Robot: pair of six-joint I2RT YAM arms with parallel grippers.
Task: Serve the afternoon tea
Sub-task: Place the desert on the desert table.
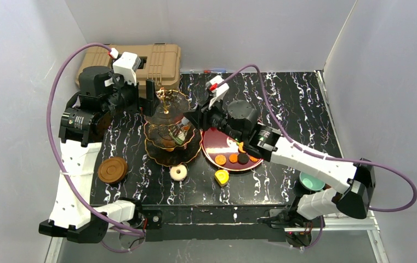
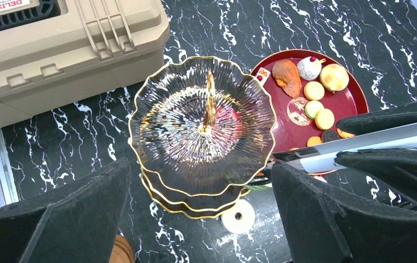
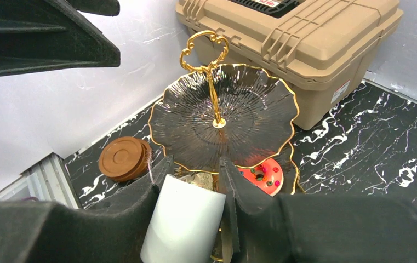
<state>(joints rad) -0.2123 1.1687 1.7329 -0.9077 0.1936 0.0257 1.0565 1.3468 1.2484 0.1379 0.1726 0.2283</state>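
The dark three-tier stand [image 1: 167, 130] with gold scalloped rims stands left of centre; its top tier [image 2: 203, 126] is bare. My right gripper [image 3: 195, 167] is shut on a white cylindrical piece [image 3: 187, 219] and reaches in at the middle tier from the right [image 1: 188, 121]. A pink sprinkled donut [image 3: 261, 175] lies on a lower tier. My left gripper [image 2: 200, 170] hangs open above the stand's far left side [image 1: 150, 99], holding nothing. Several sweets lie on the red tray [image 1: 217, 143]. A white donut [image 1: 178, 172] and a yellow sweet [image 1: 222, 177] lie on the table.
A big tan plastic case [image 1: 151, 60] sits at the back left, close behind the stand. Stacked brown saucers [image 1: 113, 170] are at the front left. A teal cup [image 1: 311, 182] sits by the right arm's base. White walls enclose the black marbled table [image 1: 299, 109].
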